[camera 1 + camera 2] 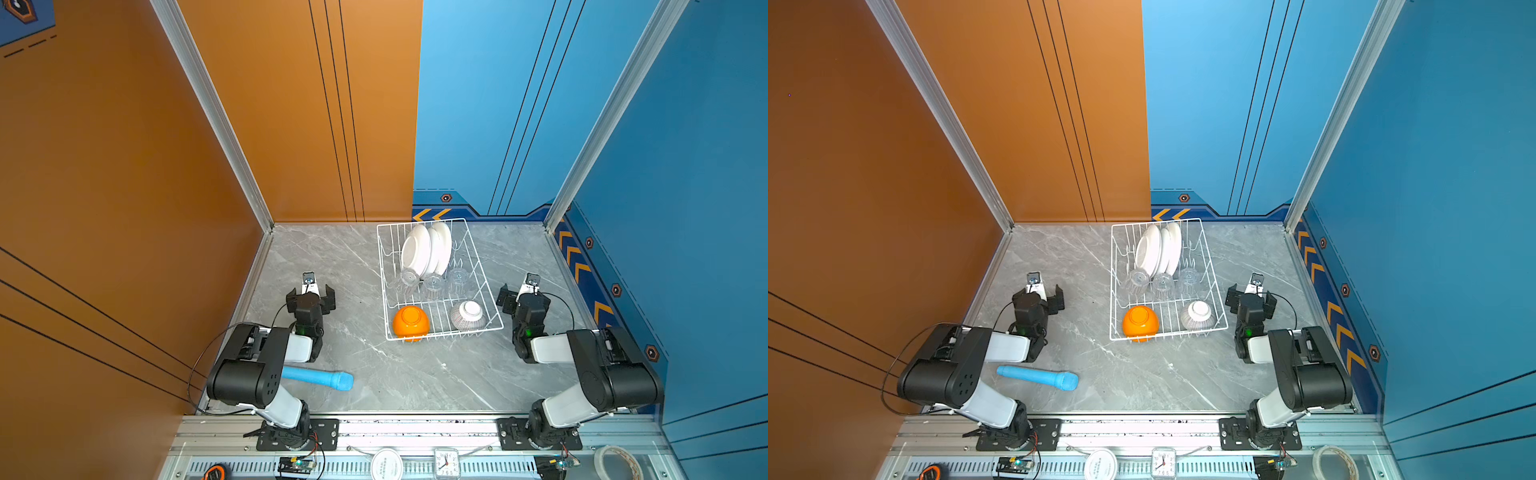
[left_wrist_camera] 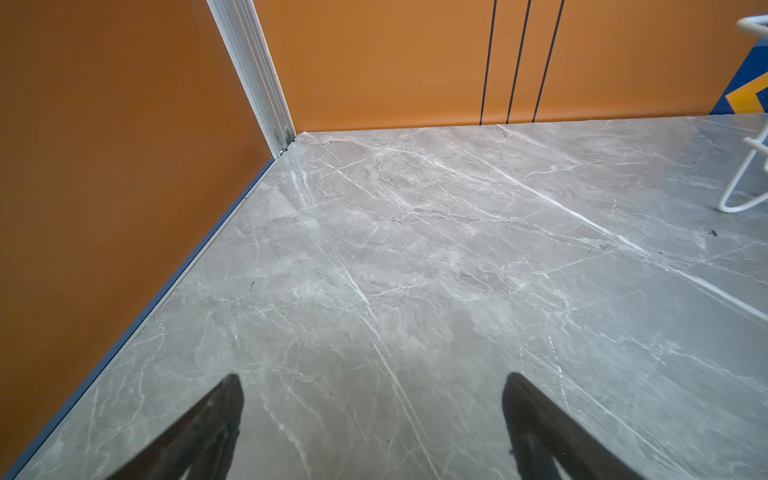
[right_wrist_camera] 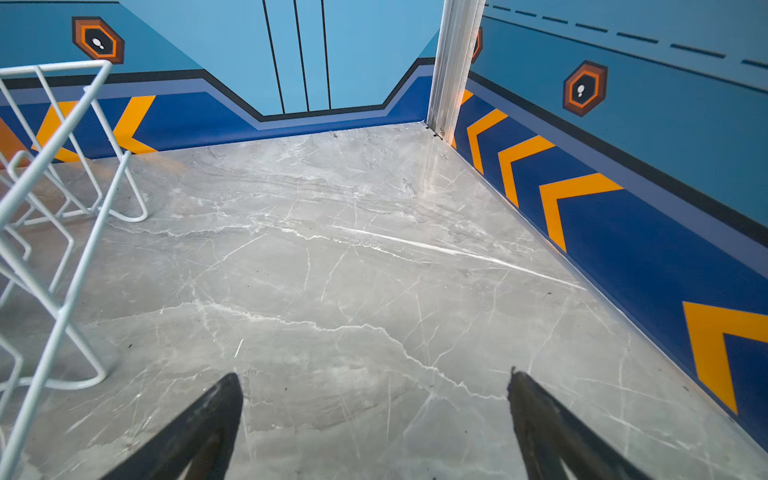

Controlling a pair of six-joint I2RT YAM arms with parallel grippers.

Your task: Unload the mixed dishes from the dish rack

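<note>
On the table, dish rack lengthwise front-to-back

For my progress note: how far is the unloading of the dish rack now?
Done: nothing, no dish stands on the table outside the dish rack. In hand: nothing, the left gripper and right gripper are open and empty beside it. Left: the white plates, three glass tumblers, orange bowl and grey-striped bowl, all inside.

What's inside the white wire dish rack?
Upright round white plates at the back, three clear glass tumblers, then an upturned glossy orange bowl and grey-striped bowl. Bowl interiors hidden.
</note>
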